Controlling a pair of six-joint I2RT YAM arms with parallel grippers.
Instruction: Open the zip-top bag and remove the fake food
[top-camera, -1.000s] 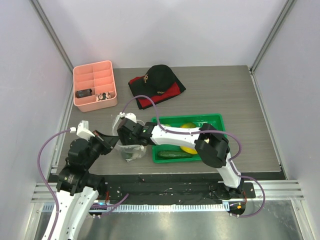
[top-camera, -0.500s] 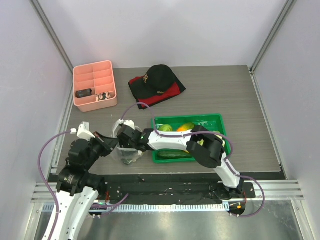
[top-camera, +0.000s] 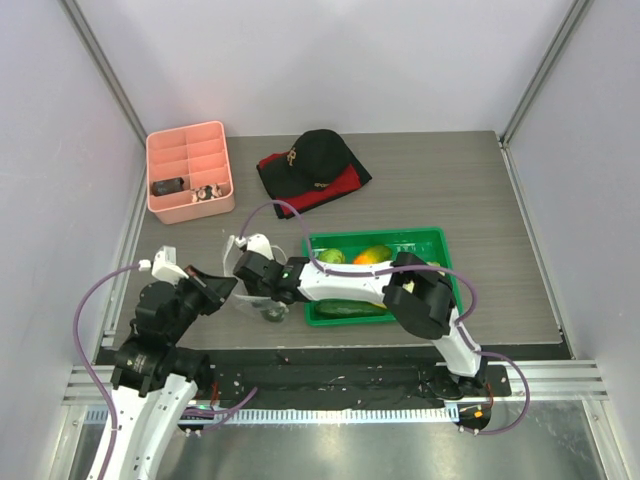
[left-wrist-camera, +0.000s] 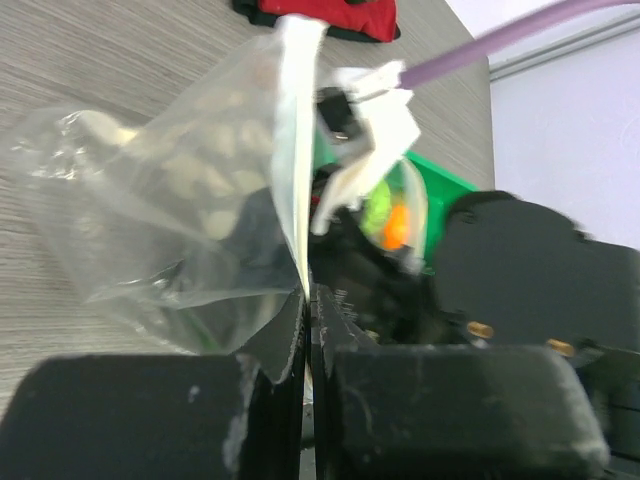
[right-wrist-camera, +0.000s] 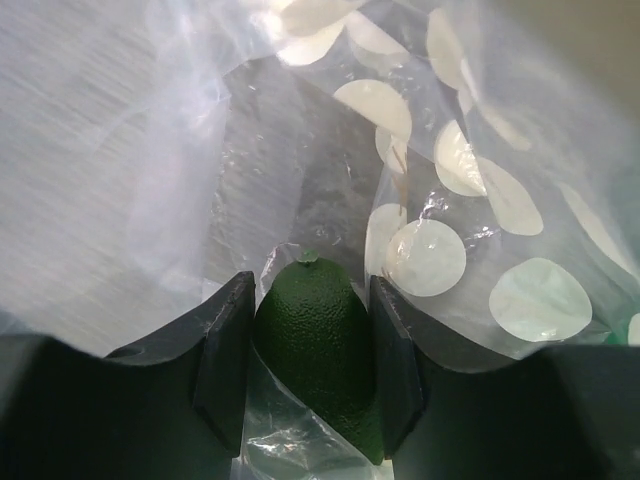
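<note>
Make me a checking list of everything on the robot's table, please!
Surface: grey wood-grain table.
Job's things: zip-top bag open, avocado inside; cucumber and orange piece in green tray.
Clutter: pink organizer; black cap on red-black cloth.
Grippers: left gripper fingers shut on the bag's edge; right gripper fingers closed on the avocado.
Cables: purple cables loop off both arms.
Surroundings: white walls.

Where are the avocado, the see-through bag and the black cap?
avocado (right-wrist-camera: 318, 340): right wrist view, bumpy green middle.
zip-top bag (left-wrist-camera: 170, 205): left wrist view, crinkly side.
black cap (top-camera: 320, 151): top view, its crown.
</note>
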